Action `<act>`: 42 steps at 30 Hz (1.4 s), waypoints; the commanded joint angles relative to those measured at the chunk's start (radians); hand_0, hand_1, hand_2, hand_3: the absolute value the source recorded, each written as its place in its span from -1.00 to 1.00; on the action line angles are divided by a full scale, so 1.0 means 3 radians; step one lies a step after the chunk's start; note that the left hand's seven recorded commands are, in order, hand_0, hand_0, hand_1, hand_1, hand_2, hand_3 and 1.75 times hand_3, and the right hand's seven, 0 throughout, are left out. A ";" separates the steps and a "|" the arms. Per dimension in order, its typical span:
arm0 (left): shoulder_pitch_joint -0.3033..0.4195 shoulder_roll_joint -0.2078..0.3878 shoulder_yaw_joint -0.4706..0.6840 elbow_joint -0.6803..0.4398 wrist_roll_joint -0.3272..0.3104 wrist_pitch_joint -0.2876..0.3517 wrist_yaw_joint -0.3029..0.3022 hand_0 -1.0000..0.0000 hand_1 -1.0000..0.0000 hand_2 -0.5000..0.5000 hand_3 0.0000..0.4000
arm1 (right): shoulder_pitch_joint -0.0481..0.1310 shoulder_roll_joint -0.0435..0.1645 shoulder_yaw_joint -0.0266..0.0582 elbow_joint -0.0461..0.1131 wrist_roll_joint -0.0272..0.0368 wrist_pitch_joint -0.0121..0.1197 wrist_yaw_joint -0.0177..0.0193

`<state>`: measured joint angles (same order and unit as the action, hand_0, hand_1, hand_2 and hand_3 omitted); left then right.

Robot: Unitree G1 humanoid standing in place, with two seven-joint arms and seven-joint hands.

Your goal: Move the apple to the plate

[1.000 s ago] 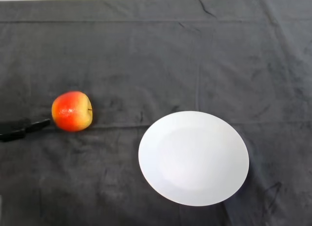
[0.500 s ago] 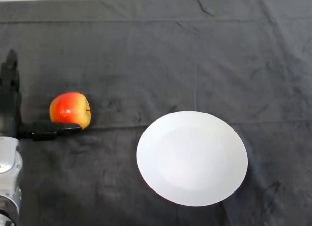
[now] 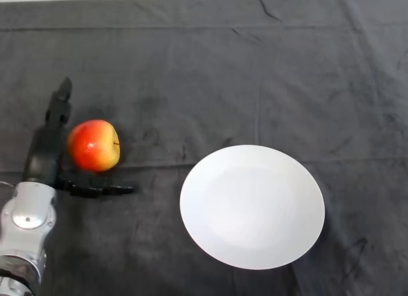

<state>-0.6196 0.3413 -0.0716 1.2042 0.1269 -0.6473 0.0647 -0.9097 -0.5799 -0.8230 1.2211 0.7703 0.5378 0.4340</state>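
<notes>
In the head view, a round red-and-yellow apple (image 3: 94, 145) is seen lying on the bench (image 3: 210, 79), which is draped in a dark grey cloth, close to the bench's left edge and about midway between its far and near edges. A round white plate (image 3: 252, 207) is set well apart from it, toward the near edge and somewhat right of the bench's middle; nothing is carried on the plate. The black left hand (image 3: 50, 152) is placed just beside the apple on the side of the left edge, at the end of a silver-grey forearm (image 3: 25, 232) that rises from the near left corner. The hand is spread wide: straight fingers (image 3: 59, 104) are stretched toward the far edge along the apple's left side, while the thumb (image 3: 99, 190) is laid out along the cloth on the apple's near side. The apple is thus bracketed on two sides but is not clasped; whether it is touched by the palm cannot be told.

The grasp is judged not yet made. If the fingers are closed with the apple so near their roots and with nothing behind it on the right, the round, smooth fruit may be squeezed out and rolled toward the far edge or the plate. If the thumb is dragged over the cloth, the cloth may be bunched and the apple nudged away. A weak, off-centre hold may also be lost during the carry across to the plate.
</notes>
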 commanded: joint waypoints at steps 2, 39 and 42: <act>-0.0224 -0.0017 -0.0122 0.0105 0.0132 0.0074 0.0047 1.00 1.00 0.00 -1.00 | 0.0132 -0.0058 -0.0014 0.0015 0.0030 -0.0022 -0.0001; -0.0286 0.0168 -0.0441 0.0060 0.0604 0.0213 0.0285 -1.00 -1.00 0.00 1.00 | 0.0132 -0.0059 -0.0014 0.0016 0.0031 -0.0022 -0.0001; -0.0324 0.0166 -0.0443 0.0043 0.0625 0.0206 0.0349 -1.00 -1.00 0.00 1.00 | 0.0132 -0.0059 -0.0014 0.0017 0.0031 -0.0022 -0.0001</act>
<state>-0.6906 0.3493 -0.1824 1.2042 0.2973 -0.5995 0.1650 -0.9096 -0.5800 -0.8230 1.2211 0.7703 0.5378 0.4340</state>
